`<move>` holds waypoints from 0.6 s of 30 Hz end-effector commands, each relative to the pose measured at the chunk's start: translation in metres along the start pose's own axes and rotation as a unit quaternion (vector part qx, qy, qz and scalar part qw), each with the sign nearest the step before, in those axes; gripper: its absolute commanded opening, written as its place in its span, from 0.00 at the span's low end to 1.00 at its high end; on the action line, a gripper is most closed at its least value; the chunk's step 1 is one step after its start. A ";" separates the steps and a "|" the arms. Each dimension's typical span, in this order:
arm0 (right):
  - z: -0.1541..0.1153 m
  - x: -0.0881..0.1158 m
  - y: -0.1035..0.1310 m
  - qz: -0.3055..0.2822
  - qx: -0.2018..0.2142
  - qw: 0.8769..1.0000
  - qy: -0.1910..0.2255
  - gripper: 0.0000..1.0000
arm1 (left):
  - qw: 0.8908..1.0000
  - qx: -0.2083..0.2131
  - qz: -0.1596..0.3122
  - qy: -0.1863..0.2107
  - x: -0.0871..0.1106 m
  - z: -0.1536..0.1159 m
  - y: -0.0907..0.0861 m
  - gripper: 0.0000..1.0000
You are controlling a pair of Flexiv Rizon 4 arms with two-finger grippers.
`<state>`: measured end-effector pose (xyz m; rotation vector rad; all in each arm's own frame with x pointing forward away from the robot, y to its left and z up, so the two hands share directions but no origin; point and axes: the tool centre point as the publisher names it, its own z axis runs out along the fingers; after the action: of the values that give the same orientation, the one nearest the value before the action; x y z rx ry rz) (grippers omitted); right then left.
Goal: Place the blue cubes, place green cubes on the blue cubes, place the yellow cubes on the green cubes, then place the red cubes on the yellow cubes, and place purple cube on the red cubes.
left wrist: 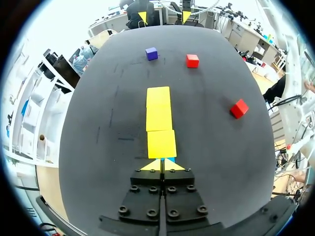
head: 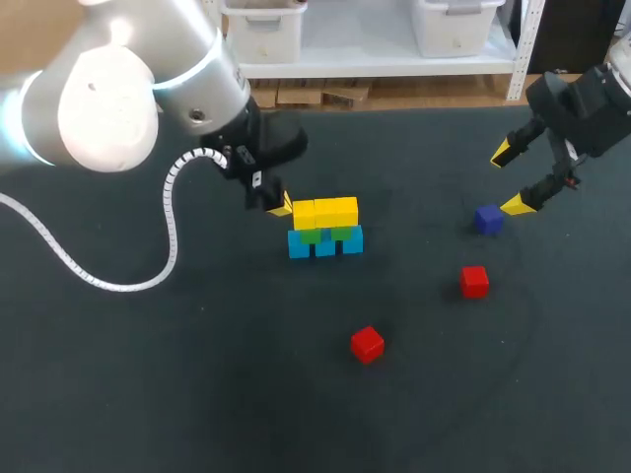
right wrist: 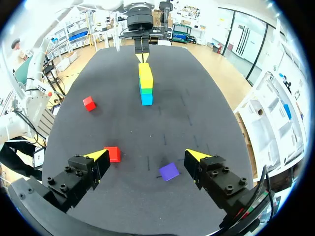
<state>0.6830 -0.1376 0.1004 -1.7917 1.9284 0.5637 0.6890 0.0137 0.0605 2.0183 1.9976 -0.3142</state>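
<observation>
Stack (head: pixel 325 229) mid-frame w/ yellow row (head: pixel 325 211) on top, no reds yet; the purple cube (head: pixel 474 281) lies right of it, nearest the right gripper (head: pixel 508 179) (wide open, empty), while the left gripper (head: pixel 284 205), tips together, holding nothing, sits at stack's left end.

matt table, smooth cubes, shiny arm

the table (head: pixel 148 394) has a dark, matt covering, faintly scuffed; cloth or rubber, i cannot tell. the yellow cubes (head: pixel 325 211), green cubes (head: pixel 312 236), blue cubes (head: pixel 325 244), red cubes (head: pixel 367 344) and purple cube (head: pixel 487 219) show smooth, even faces with a dull sheen, like plastic. the left arm (head: pixel 108 99) has a glossy, silvery shell. its coiled cable (head: pixel 173 217) looks like white plastic. the left gripper (left wrist: pixel 161 164) is matt black, set with dark bolts.
</observation>
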 end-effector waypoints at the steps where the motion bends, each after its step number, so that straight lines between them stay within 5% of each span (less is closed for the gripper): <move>1: 0.000 0.000 0.000 0.000 0.001 1.000 -0.001 1.00 | 1.000 0.002 0.001 0.001 0.000 0.001 0.000 0.00; 13: 0.000 0.000 0.000 0.000 0.001 1.000 -0.001 1.00 | 1.000 0.005 -0.013 0.019 0.010 0.002 -0.003 0.00; 14: 0.000 0.000 0.000 0.000 0.001 1.000 -0.001 1.00 | 1.000 0.006 -0.016 0.023 0.013 0.002 -0.004 0.11; 15: 0.000 0.000 0.000 0.000 0.001 1.000 -0.001 1.00 | 0.999 0.006 -0.022 0.026 0.016 0.000 -0.004 0.32; 17: 0.000 0.000 0.000 0.000 0.001 1.000 -0.001 1.00 | 0.999 0.006 -0.031 0.033 0.021 -0.004 -0.005 1.00; 18: 0.000 0.000 0.000 0.000 0.001 1.000 -0.001 1.00 | 0.999 0.003 -0.036 0.032 0.024 -0.006 -0.006 1.00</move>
<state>0.6830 -0.1376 0.1004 -1.7917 1.9284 0.5637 0.6857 0.0321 0.0520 1.9961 2.1058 -0.2828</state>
